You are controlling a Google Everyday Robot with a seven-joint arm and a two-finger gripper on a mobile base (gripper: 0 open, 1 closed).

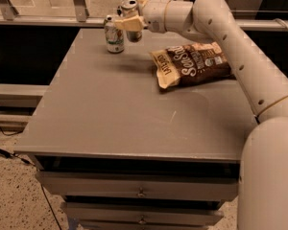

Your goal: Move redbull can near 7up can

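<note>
The 7up can [114, 35], short with a white and green label, stands upright near the table's far left corner. My gripper [130, 23] is shut on the redbull can [130, 7], a slim silver can, and holds it upright just right of the 7up can, slightly above the table. The cream fingers [126, 23] wrap the can's middle, so only its top and a bit of its bottom show. The white arm reaches in from the right.
A brown and cream chip bag [192, 63] lies on the grey table [134, 109] right of the cans, under the arm. Drawers sit below the table's front edge. A metal rail runs behind the table.
</note>
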